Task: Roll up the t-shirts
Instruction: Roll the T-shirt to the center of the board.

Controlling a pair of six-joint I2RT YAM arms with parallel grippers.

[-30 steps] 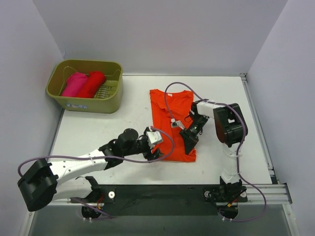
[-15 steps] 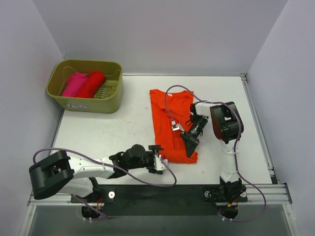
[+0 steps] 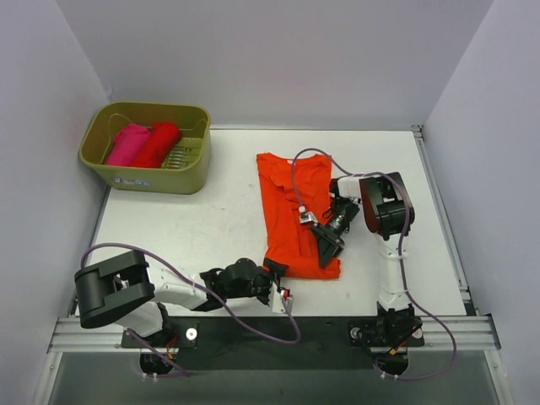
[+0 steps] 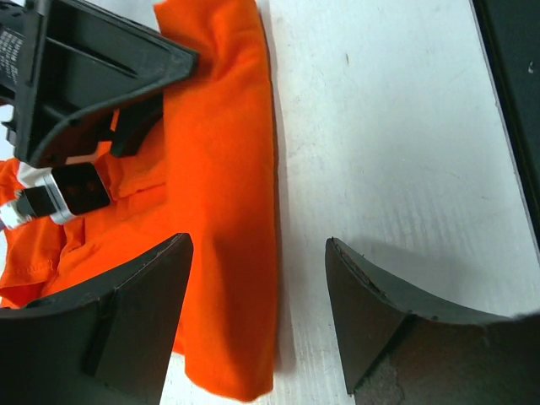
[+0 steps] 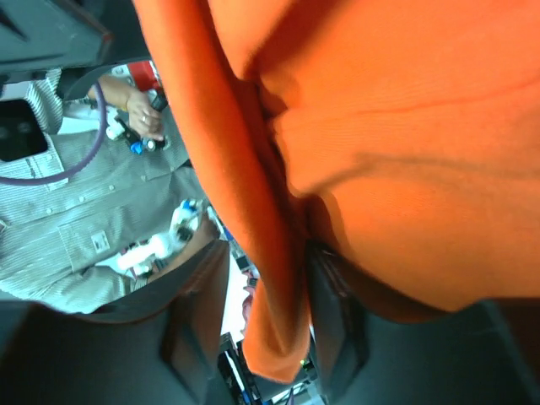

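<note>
An orange-red t-shirt [image 3: 291,207] lies folded into a long strip in the middle of the table. My left gripper [image 3: 280,283] is low at its near left corner and open. In the left wrist view the shirt's folded edge [image 4: 228,211] lies between the fingers [image 4: 135,321] without being pinched. My right gripper [image 3: 327,245] is at the shirt's near right edge. Its jaws stand apart around a hanging fold [image 5: 274,278] that leans on one finger [image 5: 337,329]. A magenta pink t-shirt [image 3: 126,144] and a deeper red t-shirt [image 3: 159,143] lie rolled in the basket.
The olive-green basket [image 3: 148,179] stands at the back left of the table. A black rail [image 3: 321,331] runs along the near edge. Purple cables [image 3: 295,173] loop over the shirt. A person in a striped shirt [image 5: 67,219] shows in the right wrist view.
My left arm has pulled back toward the near edge and swung right to the shirt's near left corner. The right gripper's jaws have parted from shut, and it edged slightly rightward.
</note>
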